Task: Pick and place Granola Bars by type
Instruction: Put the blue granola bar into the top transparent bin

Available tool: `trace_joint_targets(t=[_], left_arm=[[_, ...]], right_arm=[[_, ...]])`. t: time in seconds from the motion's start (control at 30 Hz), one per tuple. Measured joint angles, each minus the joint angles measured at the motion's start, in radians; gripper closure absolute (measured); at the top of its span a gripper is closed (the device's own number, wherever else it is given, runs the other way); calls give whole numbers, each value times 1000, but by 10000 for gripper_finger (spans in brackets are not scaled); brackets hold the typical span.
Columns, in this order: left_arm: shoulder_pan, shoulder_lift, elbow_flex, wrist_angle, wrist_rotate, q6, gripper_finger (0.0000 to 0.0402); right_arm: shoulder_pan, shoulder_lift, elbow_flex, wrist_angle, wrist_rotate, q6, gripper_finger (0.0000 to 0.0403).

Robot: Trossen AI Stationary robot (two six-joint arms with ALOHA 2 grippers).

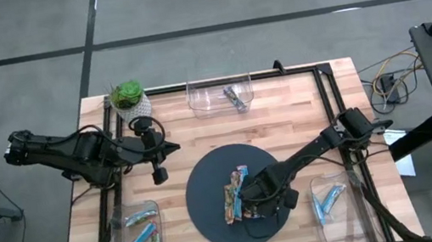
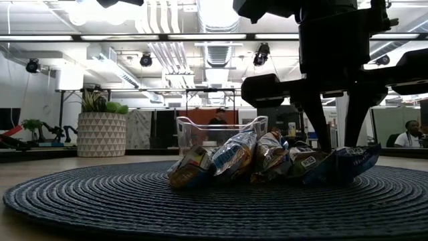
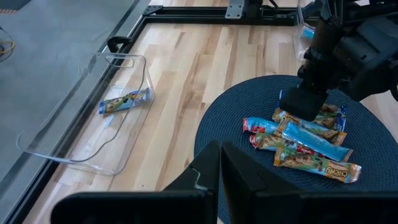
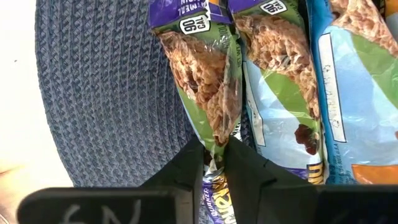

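Several granola bars (image 1: pixel 234 194) lie bunched on the dark round mat (image 1: pixel 214 224), with wrappers in blue, green and purple. In the low view the pile (image 2: pixel 254 157) rests on the mat. My right gripper (image 1: pixel 255 197) stands over the pile's right side and is shut on a green-and-purple bar (image 4: pixel 208 81). My left gripper (image 1: pixel 158 174) hovers shut over bare wood to the left of the mat, touching nothing. One bar (image 3: pixel 124 101) lies in the far clear bin (image 1: pixel 220 93). My right gripper pinches the green-and-purple bar between its two fingers, on the wrapper near the middle of its length. The fingers (image 4: pixel 180 168) come from above, pointing down, across the bar's width. The bar lies flat on the mat among the others.
Clear bins sit at the near left (image 1: pixel 140 234), holding several bars, and at the near right (image 1: pixel 331 200), holding blue bars. A potted plant (image 1: pixel 128 98) stands at the far left corner. A dark frame rail (image 1: pixel 327 87) runs around the table. People show in the room behind.
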Motion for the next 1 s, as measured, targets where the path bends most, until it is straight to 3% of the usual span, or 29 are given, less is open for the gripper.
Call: trace_joint_targets(t=[0.4,0.63,1.0], left_arm=[[0,0,0,0,0,0,402],[0,0,0,0,0,0,402],[0,0,0,1,0,3,402]], right_arm=[[0,-18,8,-21,4,32,356],[0,-98,11,-20,23,68,356],[-36,-258,12,-39,27,263,356]])
